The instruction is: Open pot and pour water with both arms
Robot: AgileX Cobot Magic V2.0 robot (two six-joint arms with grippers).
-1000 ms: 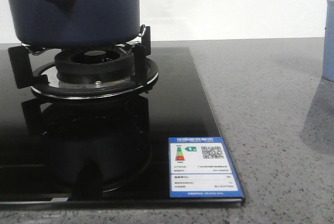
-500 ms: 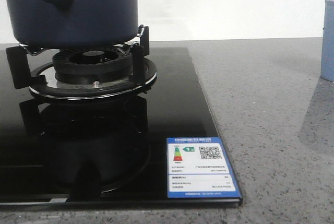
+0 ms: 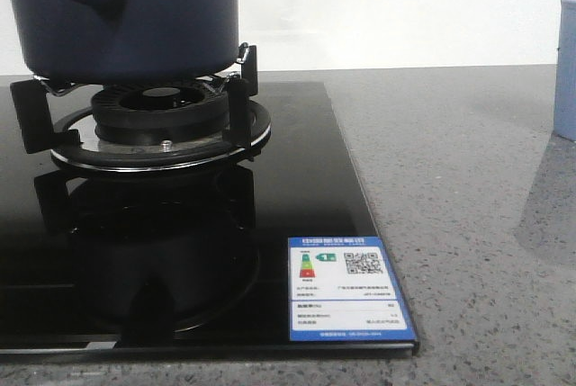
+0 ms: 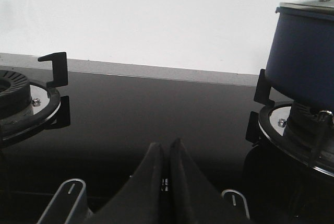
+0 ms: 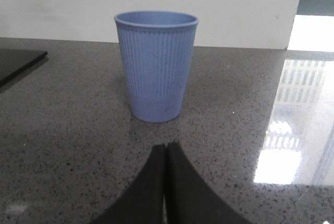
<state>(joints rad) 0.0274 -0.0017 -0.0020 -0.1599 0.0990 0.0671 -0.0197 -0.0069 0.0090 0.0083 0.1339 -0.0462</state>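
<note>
A: Where is the pot to be found?

B: The dark blue pot [image 3: 126,13] is seen at the upper left of the front view, seated on the prongs of the gas burner [image 3: 160,125] of a black glass hob [image 3: 297,179]. In the left wrist view the same pot [image 4: 305,59] is at the right edge, with a metal-rimmed lid [image 4: 308,7] lying on it. So the pot is closed now; whether it was opened and closed again cannot be told.

A: And the cup?

B: A ribbed blue cup [image 5: 156,65] stands upright on the grey speckled counter [image 5: 62,119], at the centre of the right wrist view, straight ahead of the right gripper [image 5: 166,148]. Its edge [image 3: 565,67] is caught at the far right of the front view, well apart from the pot. Whether water is held in it cannot be told.

A: How are the 2 grippers held?

B: The left gripper [image 4: 163,148] is closed, fingertips pressed together with nothing between them, low over the hob between 2 burners. The right gripper is closed and empty too.

A: What would be needed for the work to be done well?

B: If the lid is to be lifted, the fingers would have to be parted before any approach, and the lid raised straight up so the pot is not dragged off its prongs. The cup, being light and tapered, would best be gripped gently at mid-height and kept level until it is above the pot.
</note>
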